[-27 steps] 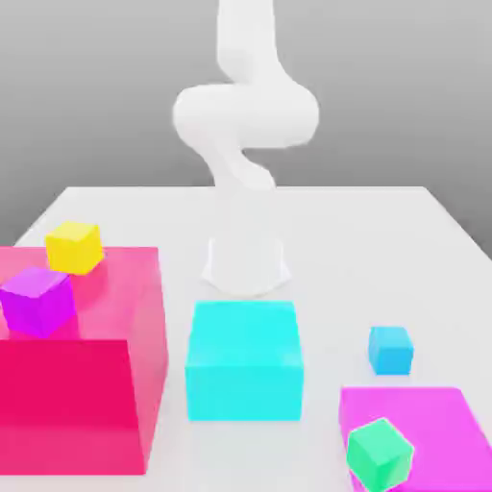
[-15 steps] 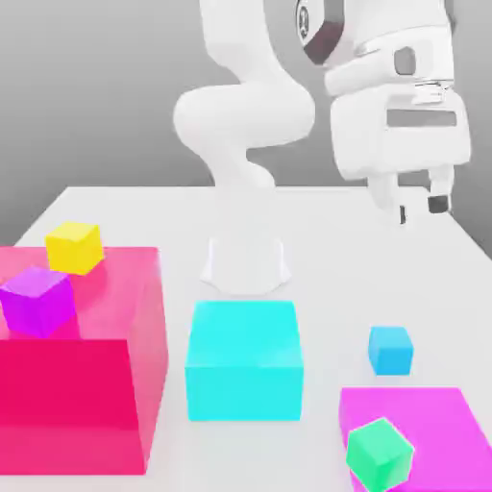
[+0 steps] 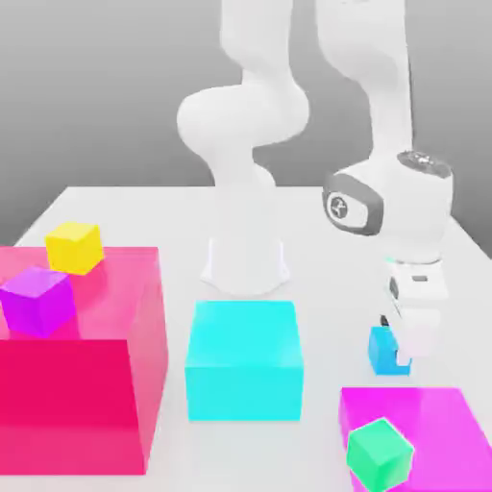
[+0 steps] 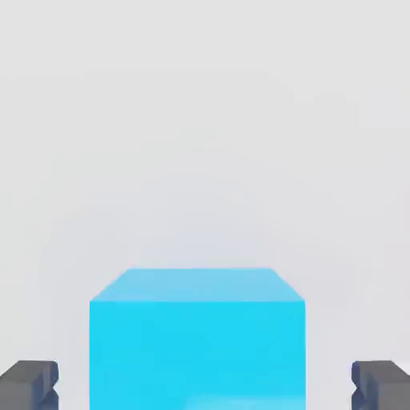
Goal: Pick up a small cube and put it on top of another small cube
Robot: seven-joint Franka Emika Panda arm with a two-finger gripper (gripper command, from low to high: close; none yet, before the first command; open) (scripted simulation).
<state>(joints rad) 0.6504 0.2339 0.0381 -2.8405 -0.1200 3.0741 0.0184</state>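
The small sky-blue cube rests on the white table toward the exterior view's right, partly covered by my hand. My gripper has come down around it. In the hand view the blue cube lies between my two dark fingertips, with a clear gap on each side, so the gripper is open and not touching it. The small yellow cube sits on top of the big pink block at the exterior view's left, far from my gripper.
A small purple cube sits on the pink block in front of the yellow one. A large cyan block stands mid-table beside the blue cube. A small green cube rests on a flat magenta block at the front right.
My hand has dropped from high above the table's right side down to the blue cube, and its fingers now straddle it. No cube has moved.
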